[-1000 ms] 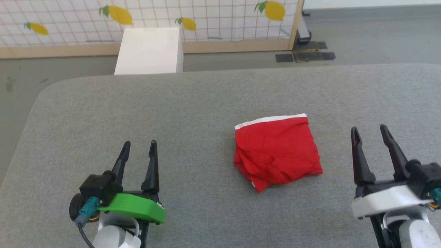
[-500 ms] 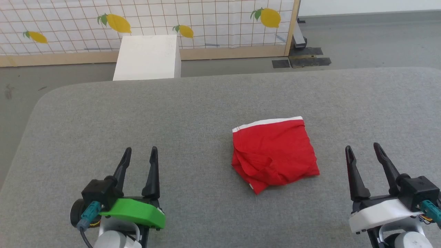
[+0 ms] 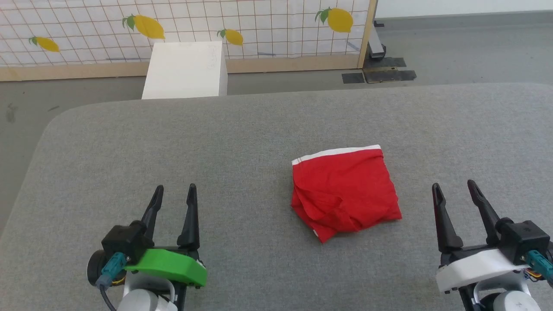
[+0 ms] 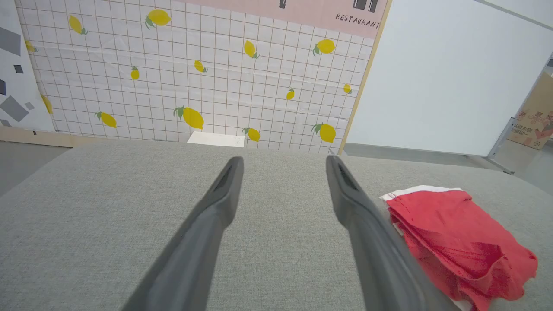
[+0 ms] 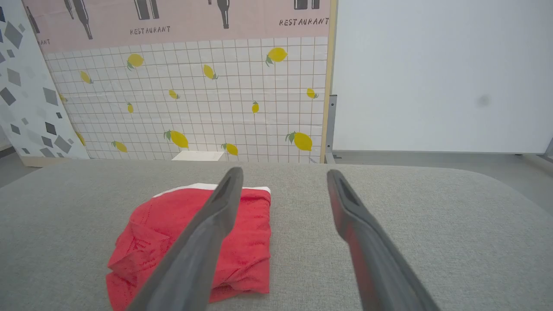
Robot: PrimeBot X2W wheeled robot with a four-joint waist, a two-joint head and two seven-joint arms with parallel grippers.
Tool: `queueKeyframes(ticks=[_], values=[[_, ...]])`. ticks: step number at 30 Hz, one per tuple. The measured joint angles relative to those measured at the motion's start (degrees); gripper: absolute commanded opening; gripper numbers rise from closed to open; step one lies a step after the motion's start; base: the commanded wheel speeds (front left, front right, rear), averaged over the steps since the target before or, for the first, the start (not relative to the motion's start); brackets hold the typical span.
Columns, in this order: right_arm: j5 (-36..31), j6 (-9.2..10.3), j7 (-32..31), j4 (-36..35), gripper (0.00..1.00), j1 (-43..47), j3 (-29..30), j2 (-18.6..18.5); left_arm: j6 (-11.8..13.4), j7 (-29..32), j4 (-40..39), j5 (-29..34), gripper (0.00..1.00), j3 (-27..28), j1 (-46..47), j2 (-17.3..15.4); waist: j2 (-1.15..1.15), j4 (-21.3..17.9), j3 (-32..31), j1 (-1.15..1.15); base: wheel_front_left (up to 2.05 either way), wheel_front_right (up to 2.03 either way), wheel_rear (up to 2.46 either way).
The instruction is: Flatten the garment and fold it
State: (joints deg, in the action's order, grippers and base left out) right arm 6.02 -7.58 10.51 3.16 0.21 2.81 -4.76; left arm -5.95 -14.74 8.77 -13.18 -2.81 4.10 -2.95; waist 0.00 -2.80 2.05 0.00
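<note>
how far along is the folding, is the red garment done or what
Not done yet: the garment lies on the grey table as a compact, roughly square packet, with its white hem along the far edge. In hand: nothing. The left gripper and right gripper are both open and apart from the cloth. Left: perhaps some tidying, since the near edge looks rumpled and bunched rather than flat.
</note>
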Motion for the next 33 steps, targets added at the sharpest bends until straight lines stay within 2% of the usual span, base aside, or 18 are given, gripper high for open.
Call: queueKeyframes(ticks=[3,6,9,11,14,19,27,33], values=[[3.33,0.00,-1.75,0.07,1.00,-0.04,0.03,0.44,0.03,0.00,-0.02,0.00,1.00,0.05,0.00,0.00,0.00,0.01,0.09,0.00,0.00,0.00,0.00],[15.79,0.00,-7.62,1.02,1.00,-1.08,0.89,1.32,0.03,0.00,-0.08,0.09,1.00,0.02,0.01,0.00,0.00,0.09,0.30,0.00,0.00,0.00,0.00],[31.84,0.01,-16.82,2.70,1.00,-4.86,4.20,1.80,0.02,0.00,-0.15,0.35,1.00,-0.10,0.04,0.01,0.00,0.41,0.83,0.00,0.00,0.00,0.00],[39.86,0.02,-23.91,5.23,1.00,-8.05,6.95,1.75,0.01,0.00,-0.25,0.55,1.00,-0.19,0.14,0.01,0.00,0.78,1.27,0.00,0.00,0.00,0.00],[46.21,0.02,-34.06,11.80,1.00,-12.83,11.47,1.81,-0.04,0.00,-0.40,0.62,1.00,-0.45,0.58,0.01,0.00,1.58,2.13,0.00,0.00,0.00,0.00],[45.10,0.02,-48.29,23.04,1.00,-21.35,18.15,1.79,-0.07,0.00,-0.73,0.63,1.00,-1.10,2.31,0.02,0.00,3.43,4.08,0.00,0.00,0.00,0.00],[33.55,0.01,-58.44,32.38,1.00,-29.41,23.95,1.70,-0.10,0.00,-0.93,0.52,1.00,-1.60,3.82,0.03,0.00,6.93,7.13,0.00,0.00,0.00,0.00],[32.16,0.01,-65.36,34.59,1.00,-32.07,23.47,1.51,-0.10,0.00,-0.92,0.51,1.00,-1.64,4.24,0.02,0.00,9.38,8.66,0.00,0.00,0.00,0.00]])
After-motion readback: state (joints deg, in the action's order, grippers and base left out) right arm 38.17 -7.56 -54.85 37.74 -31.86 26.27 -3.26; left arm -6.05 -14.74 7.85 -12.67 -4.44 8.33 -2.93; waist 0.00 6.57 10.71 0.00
